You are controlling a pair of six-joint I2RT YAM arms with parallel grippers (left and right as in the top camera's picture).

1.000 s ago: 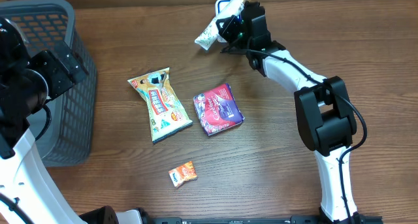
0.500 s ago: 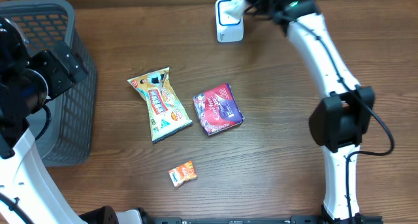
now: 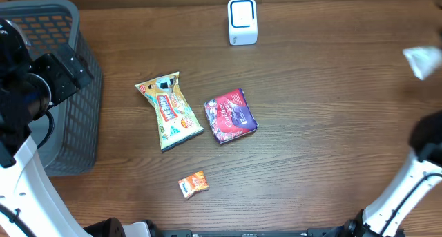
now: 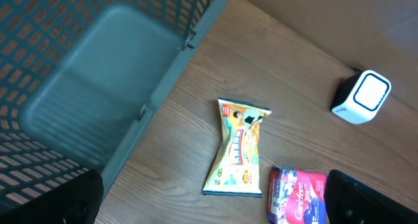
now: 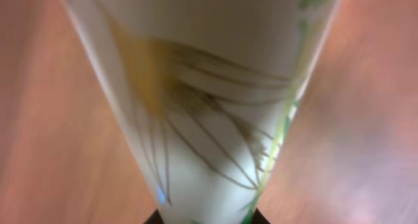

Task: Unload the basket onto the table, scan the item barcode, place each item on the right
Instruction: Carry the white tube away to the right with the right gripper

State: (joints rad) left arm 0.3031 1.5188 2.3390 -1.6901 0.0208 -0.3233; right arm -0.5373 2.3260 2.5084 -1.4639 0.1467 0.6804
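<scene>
The white packet (image 3: pixel 421 59) is a blur at the desk's (image 3: pixel 318 119) right edge and fills the right wrist view; the right pincer pinching it is cut off. It has swung away from the scanner (image 3: pixel 242 21) at the far edge. The left pincer (image 4: pixel 209 208) hangs spread wide beside the basket (image 3: pixel 41 30).

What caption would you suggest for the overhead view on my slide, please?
Scanner at back, yellow bag, red pack and orange pack at centre, basket left, white packet blurred far right.
</scene>
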